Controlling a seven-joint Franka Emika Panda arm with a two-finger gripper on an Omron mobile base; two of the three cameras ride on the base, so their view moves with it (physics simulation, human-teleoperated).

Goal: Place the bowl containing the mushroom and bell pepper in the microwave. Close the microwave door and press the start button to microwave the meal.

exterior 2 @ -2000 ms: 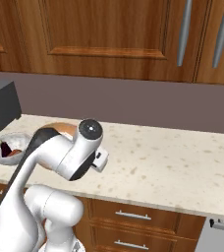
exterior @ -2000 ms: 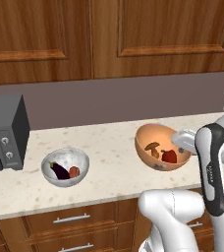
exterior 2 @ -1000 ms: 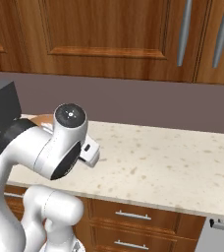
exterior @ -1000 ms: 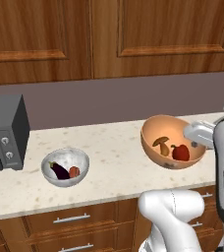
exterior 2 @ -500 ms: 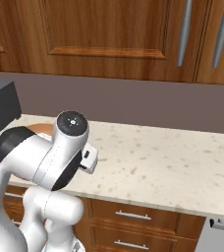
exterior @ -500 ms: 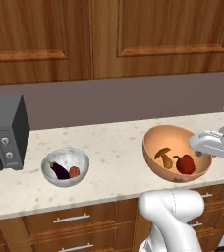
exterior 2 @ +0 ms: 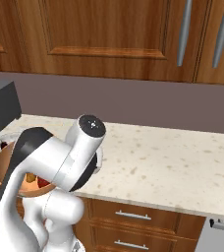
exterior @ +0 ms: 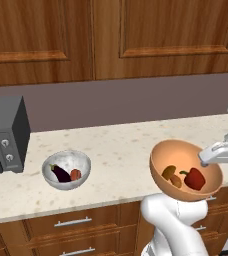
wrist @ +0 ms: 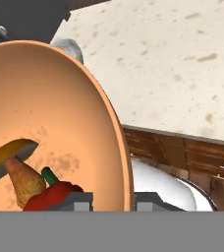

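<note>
- Grip: my gripper (wrist: 113, 201) is clamped on the rim of the bowl (exterior: 186, 170), one finger (wrist: 70, 200) inside the wall, the other outside.
- Bowl position: it hangs clear of the counter (exterior: 121, 155), out past the front edge and above the drawers, tilted toward the camera in the left base view.
- Contents: the mushroom (exterior: 170, 174) and the pepper (exterior: 194, 178) lie together at the lowest part of the bowl. In the hand view the mushroom (wrist: 13, 167) sits just above the pepper (wrist: 55, 191), touching it.
- Other items: a grey bowl (exterior: 66, 170) with an eggplant (exterior: 61, 174) stands on the counter to the left; it is not part of this task.
- A dark box (exterior: 5, 134) with two dials stands at the counter's far left.
- Step in hand, as I judge it: lifting the loaded bowl off the counter. Placing, closing the door and pressing start are not yet done.
- Next move calls for: levelling the bowl so nothing rolls out, and keeping the rim pinch firm during the transfer.
- Risk: a rim grip on a tilted bowl may slip or spill.
</note>
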